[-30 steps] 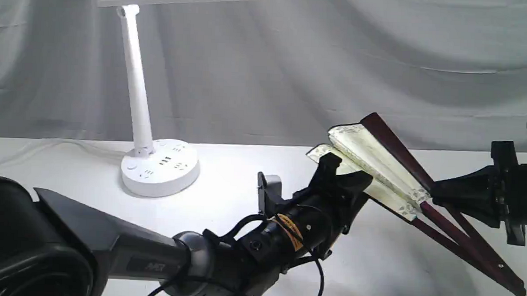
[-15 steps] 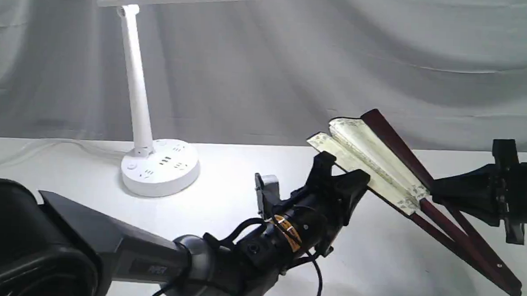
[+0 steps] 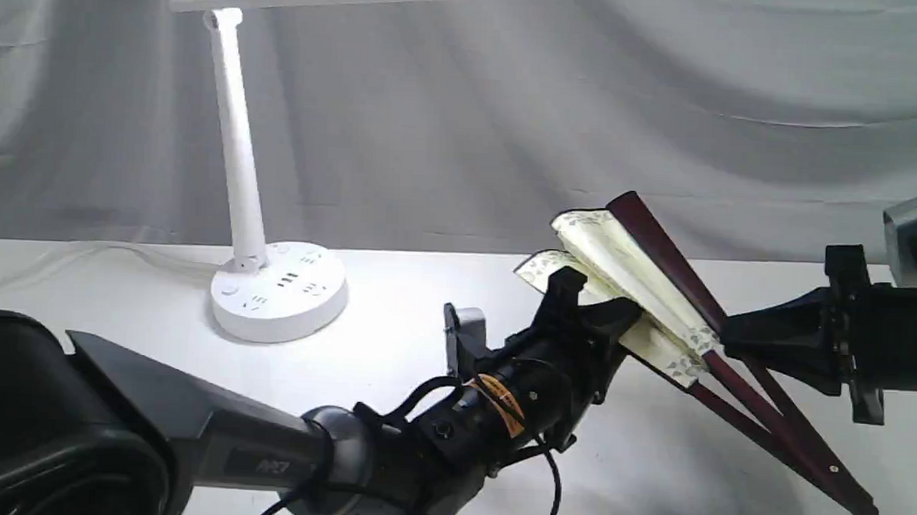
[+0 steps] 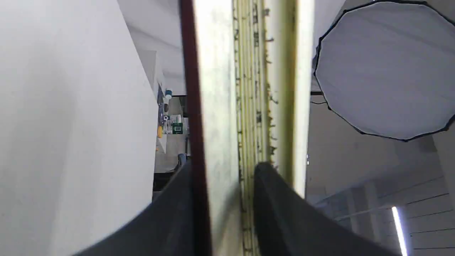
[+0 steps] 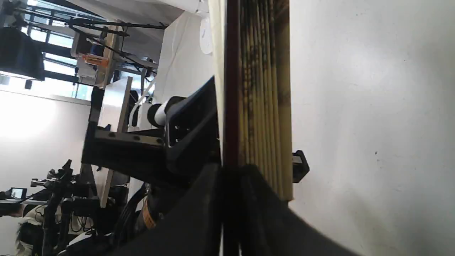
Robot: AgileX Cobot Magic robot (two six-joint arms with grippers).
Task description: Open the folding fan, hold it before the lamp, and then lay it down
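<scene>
Out past the free end of the lamp's (image 3: 238,163) head, well apart from the lamp base, the folding fan (image 3: 629,257) is held clear of the tabletop (image 3: 393,340).

1. Fan state: only slightly spread. The two maroon guards form a narrow V, and the cream leaf is bunched in two packs.
2. Long axis: slanted. The leaf end is the high end and the one nearer the lamp. The rivet end is low and farthest from the lamp.
3. Left pincer (image 3: 580,309): still part open around the lower guard and a thin band of pleats, at the leaf portion. It is the pincer nearer the lamp. The left wrist view shows one finger on each side of that guard.
4. Right pincer (image 3: 734,331): clamped narrow on the upper guard, where the leaf meets the bare ribs. It stands on the far side of the fan from the lamp.
5. Governing relation: the right pincer holds one guard, the left is still part open around the other, and both lie on the lamp side of the rivet. Judged from this, opening requires the two grips to swing apart about the rivet, with neither one sliding along the long axis.
6. Risk (judgement): unequal pull may twist the leaf or slip a guard from its grip.
</scene>
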